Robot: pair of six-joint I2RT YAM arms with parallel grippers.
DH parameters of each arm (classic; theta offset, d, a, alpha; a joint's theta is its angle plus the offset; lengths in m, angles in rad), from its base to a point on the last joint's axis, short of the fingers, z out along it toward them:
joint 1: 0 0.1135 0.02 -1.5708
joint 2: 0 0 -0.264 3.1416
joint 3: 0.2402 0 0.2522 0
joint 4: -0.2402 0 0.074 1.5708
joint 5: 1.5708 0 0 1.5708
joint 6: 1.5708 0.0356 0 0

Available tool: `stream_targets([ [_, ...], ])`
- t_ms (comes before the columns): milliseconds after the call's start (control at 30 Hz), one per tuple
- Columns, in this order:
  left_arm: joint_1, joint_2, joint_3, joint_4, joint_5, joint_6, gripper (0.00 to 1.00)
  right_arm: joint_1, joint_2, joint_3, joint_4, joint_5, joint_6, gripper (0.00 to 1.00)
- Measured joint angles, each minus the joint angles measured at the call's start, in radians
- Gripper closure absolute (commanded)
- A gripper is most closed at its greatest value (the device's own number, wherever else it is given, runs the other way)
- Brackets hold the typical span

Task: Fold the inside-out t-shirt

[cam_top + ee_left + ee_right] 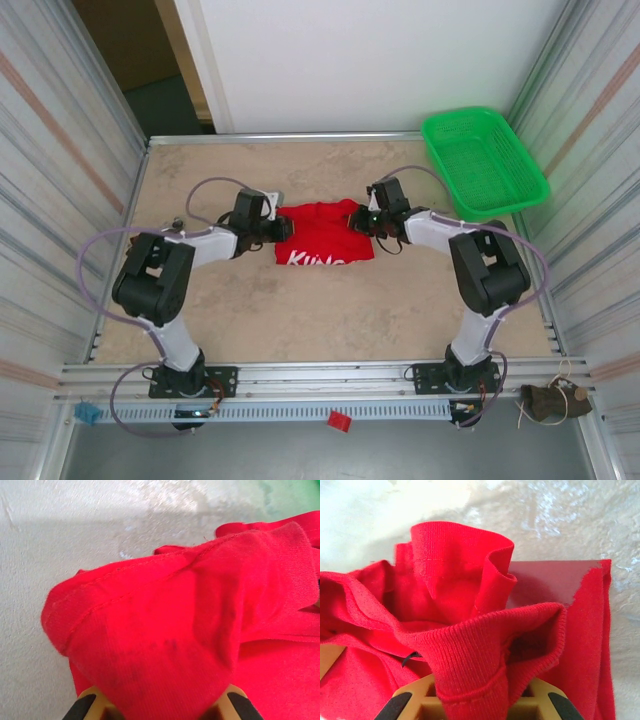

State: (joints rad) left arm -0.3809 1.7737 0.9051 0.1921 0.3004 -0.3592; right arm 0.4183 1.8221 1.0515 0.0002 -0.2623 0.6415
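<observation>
Inside-out t-shirt (325,240), bright red, folded into a compact heap near the centre of the tabletop (300,320) and gripped at both ends.

Largest to smallest:

- **Tabletop:** pale and mottled, walled on three sides.
- **Green mesh basket (485,165):** at about 2 o'clock from the heap, well apart from it.
- **T-shirt heap:** its long axis runs from 9 o'clock to 3 o'clock in the top view. White lettering (315,260) shows along its 6 o'clock edge.
- **Left end effector (280,228):** meets the heap's 9 o'clock end, so the cloth lies toward 3 o'clock from it.
- **Right end effector (362,220):** meets the heap's 2 o'clock corner, so the cloth lies toward 8 o'clock from it.

Neither arm is nearer, as both touch the garment.

Left wrist view: the left end effector (162,705) is clamped narrow on a thick fold. A stitched hem (125,580) curves across the cloth at 12 o'clock from the jaws.

Right wrist view: the right end effector (477,705) is likewise pinched tight. It holds a roll of ribbed collar (485,645), with loose folds standing up beyond it.

Judgement: the garment is already folded into a rough rectangle, so the fold proper is well under way. The coming move probably is a release. Both grips should open and let go of the cloth. The folded layers may drag or slip unevenly as they are released.
</observation>
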Motion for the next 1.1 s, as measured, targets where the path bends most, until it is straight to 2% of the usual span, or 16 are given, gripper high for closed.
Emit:
stream_targets([
  [33,0.000,0.017,0.005,0.000,-0.008,0.000,0.99,0.000,0.017,0.003,0.000,0.004,-0.002,0.62],
  [67,0.000,0.033,0.011,0.000,-0.017,0.000,0.89,0.000,0.027,0.005,-0.004,0.011,-0.006,0.50],
  [100,0.002,0.047,0.016,-0.001,-0.026,0.004,0.75,-0.003,0.037,0.008,-0.013,0.022,-0.013,0.45],
  [267,0.026,0.052,0.049,-0.033,-0.059,0.023,0.39,-0.054,0.022,0.019,-0.061,0.036,-0.039,0.38],
  [333,0.036,0.014,0.051,-0.058,-0.065,0.026,0.31,-0.076,-0.027,0.019,-0.101,0.039,-0.048,0.39],
  [400,0.045,-0.050,0.051,-0.093,-0.066,0.024,0.27,-0.090,-0.099,0.019,-0.134,0.039,-0.051,0.41],
  [433,0.047,-0.090,0.051,-0.107,-0.066,0.023,0.27,-0.090,-0.137,0.019,-0.144,0.036,-0.051,0.44],
  [567,0.033,-0.247,0.056,-0.117,-0.050,-0.003,0.31,-0.041,-0.262,0.020,-0.145,0.019,-0.047,0.68],
  [667,-0.003,-0.271,0.057,-0.056,0.000,-0.045,0.35,0.017,-0.253,0.022,-0.105,-0.009,-0.021,0.87],
  [700,-0.015,-0.247,0.057,-0.024,0.025,-0.065,0.36,0.032,-0.226,0.022,-0.082,-0.025,-0.008,0.91],
  [833,-0.034,-0.077,0.081,0.049,0.076,-0.111,0.39,0.031,-0.077,0.022,0.018,-0.053,0.040,0.96],
  [1000,0.023,0.151,0.095,0.127,0.083,-0.155,0.41,-0.034,0.148,0.037,0.129,-0.100,0.082,0.98],
  [1100,0.049,0.182,0.137,0.161,0.092,-0.171,0.42,-0.053,0.187,0.073,0.172,-0.144,0.092,0.97],
])
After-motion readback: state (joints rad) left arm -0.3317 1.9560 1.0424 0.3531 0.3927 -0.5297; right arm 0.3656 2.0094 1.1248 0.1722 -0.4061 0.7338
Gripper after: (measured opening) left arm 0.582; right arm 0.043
